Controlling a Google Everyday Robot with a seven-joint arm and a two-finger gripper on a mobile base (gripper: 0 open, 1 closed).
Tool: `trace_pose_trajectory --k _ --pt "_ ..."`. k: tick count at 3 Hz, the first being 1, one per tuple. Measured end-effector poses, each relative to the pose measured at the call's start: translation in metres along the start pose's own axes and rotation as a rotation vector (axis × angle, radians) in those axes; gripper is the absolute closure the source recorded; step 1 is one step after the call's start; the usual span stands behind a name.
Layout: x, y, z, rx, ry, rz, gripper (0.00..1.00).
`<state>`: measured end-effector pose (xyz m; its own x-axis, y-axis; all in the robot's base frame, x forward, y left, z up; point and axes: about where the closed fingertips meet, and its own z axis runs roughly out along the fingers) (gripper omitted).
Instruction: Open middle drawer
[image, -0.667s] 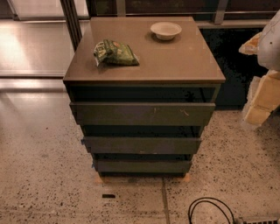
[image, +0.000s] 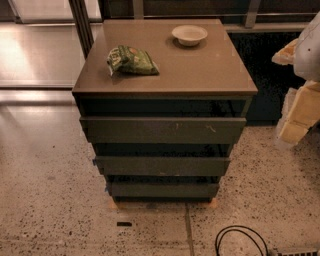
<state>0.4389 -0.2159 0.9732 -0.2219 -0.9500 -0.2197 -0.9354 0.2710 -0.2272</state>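
– Speckled floor (image: 55, 220) lies nearest, yes? What is on it?
– A black cable (image: 239, 239) loops at the bottom edge, below the hand and to its left. Further left lies a small dark scrap (image: 124, 223); I cannot tell what it is.
– And the hand itself?
– The hand (image: 299, 116) hangs at the right edge, pale yellow, with a white arm (image: 311, 47) above it. Whether it is open or closed I cannot tell. It stands beside the table (image: 200, 70), apart from it.
– Where is the middle drawer?
– Left of the hand and a little lower, in the table's front. The middle drawer (image: 162, 166) shows only its flat dark grey-green front, between two matching fronts. The hand is well clear of it.
– The other two?
– The bottom drawer (image: 162, 190) sits under it, just above the floor. The top drawer (image: 162, 130) is above it, about level with the hand, with pale scratches on its right half. A dark gap runs above each front.
– And on top?
– A crumpled green bag (image: 131, 61) lies on the brown top, higher than the hand and well to its left. Beyond it a white bowl (image: 189, 35) stands upright toward the far edge, apart from the bag.
– Behind?
– A dark post (image: 82, 22) rises past the far left corner, with glossy pale flooring beyond.
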Motion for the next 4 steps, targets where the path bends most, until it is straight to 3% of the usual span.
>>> trace_pose_trajectory --k 1,2,3,4 --pt "0.006 0.006 0.023 -0.073 -0.049 -0.025 0.00" --pt "0.017 0.022 0.057 -0.144 -0.097 -0.097 0.00" --pt "0.035 0.050 0.096 -0.212 -0.161 -0.148 0.00" --pt "0.056 0.089 0.135 -0.249 -0.179 -0.175 0.00"
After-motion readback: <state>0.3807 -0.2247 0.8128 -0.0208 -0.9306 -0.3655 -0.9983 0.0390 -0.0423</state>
